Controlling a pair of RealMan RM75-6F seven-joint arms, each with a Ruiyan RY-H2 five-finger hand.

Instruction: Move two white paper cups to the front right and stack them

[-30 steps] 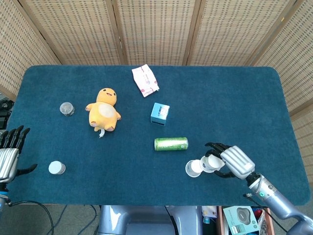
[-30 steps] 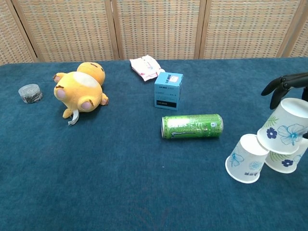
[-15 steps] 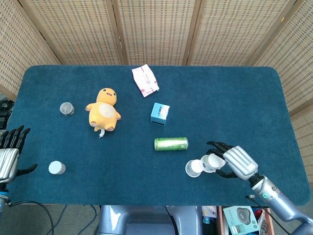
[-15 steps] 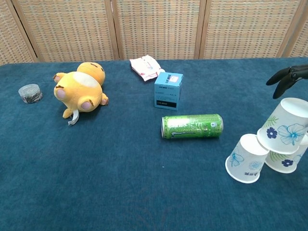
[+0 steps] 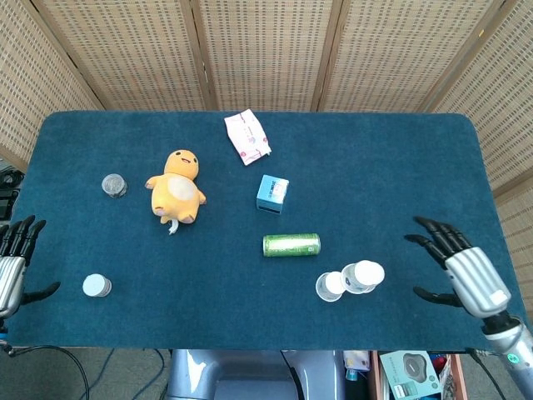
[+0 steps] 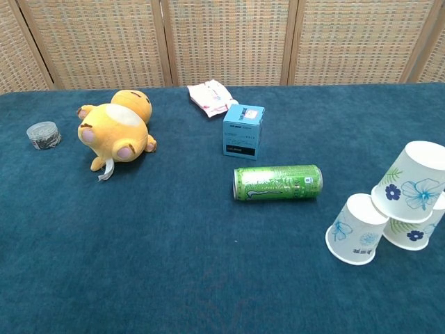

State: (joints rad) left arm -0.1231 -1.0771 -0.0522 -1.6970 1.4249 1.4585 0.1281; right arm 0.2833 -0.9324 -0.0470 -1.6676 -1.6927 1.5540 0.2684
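Light: bright, even and diffuse in both views, with no single source apparent. The dark blue felt-covered table [image 5: 391, 167] shows no hot spots.

Shadows: soft and short. A faint one sits under the yellow plush duck toy [image 6: 115, 132], another along the near side of the green metal drinks can lying on its side [image 6: 278, 182].

Glare: a mild sheen on the can's upper curve only. The white paper cups with blue flower print [image 6: 410, 184] are bright but keep their pattern.

Focus: sharp throughout; felt nap and the woven cane screen panels [image 5: 266, 50] resolve clearly.

Distortion: the head view's table edges converge towards the far side.
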